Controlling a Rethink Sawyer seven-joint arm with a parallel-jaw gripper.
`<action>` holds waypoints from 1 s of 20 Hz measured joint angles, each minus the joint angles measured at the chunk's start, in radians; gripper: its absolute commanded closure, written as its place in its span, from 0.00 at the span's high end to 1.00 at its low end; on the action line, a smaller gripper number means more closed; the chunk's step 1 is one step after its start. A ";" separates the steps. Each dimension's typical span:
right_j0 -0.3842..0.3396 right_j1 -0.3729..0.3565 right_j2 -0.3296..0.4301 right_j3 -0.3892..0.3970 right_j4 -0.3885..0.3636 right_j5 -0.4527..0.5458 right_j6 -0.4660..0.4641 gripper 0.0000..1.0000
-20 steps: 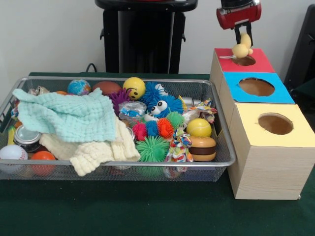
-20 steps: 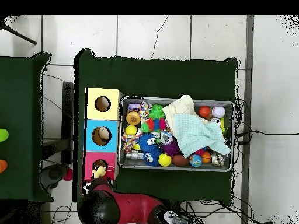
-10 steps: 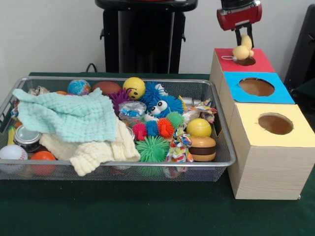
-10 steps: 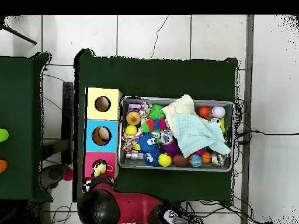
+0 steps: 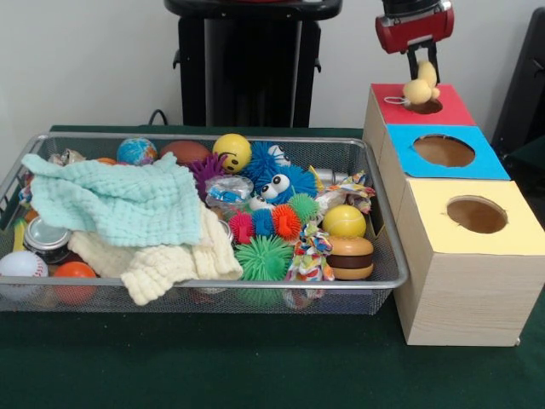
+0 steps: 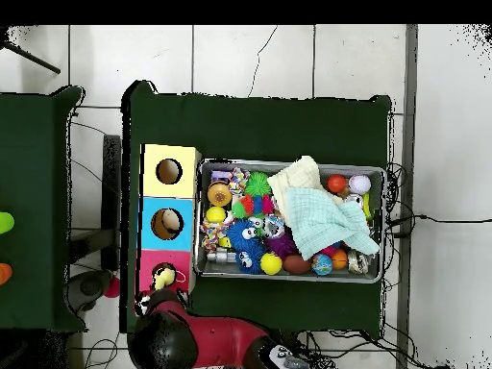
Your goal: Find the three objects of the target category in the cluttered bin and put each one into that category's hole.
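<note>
My gripper [image 5: 420, 70] hangs at the top right of the front view, shut on a pale yellow-tan soft toy [image 5: 418, 88]. It holds the toy just above the round hole [image 5: 423, 106] in the red-topped box [image 5: 451, 106]. In the overhead view the toy [image 6: 164, 280] sits over the hole of the red box [image 6: 148, 264], with the arm [image 6: 207, 341] below it. The silver wire-mesh bin [image 5: 387, 256] lies left of the boxes, full of clutter. No orange striped toy shows.
A blue-topped box [image 5: 490, 162] and a yellow-topped box [image 5: 519, 230] stand in front of the red one. The bin holds a mint cloth [image 5: 119, 200], a cream cloth [image 5: 166, 264], a blue googly-eyed toy [image 5: 277, 183], spiky balls [image 5: 262, 256], a toy burger [image 5: 350, 256] and several balls.
The gripper with the yellow-tan toy has edged slightly toward the hole; nothing else has moved.
</note>
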 measured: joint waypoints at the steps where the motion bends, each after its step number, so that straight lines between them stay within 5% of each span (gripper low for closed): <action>1: 0.000 0.000 0.000 0.000 0.000 0.000 0.000 0.00; 11: 0.000 0.000 0.000 -0.002 -0.003 -0.002 0.000 0.00; 12: 0.000 0.000 0.000 -0.002 -0.003 -0.002 0.000 1.00; 20: -0.001 0.000 -0.001 -0.002 -0.003 -0.002 0.000 1.00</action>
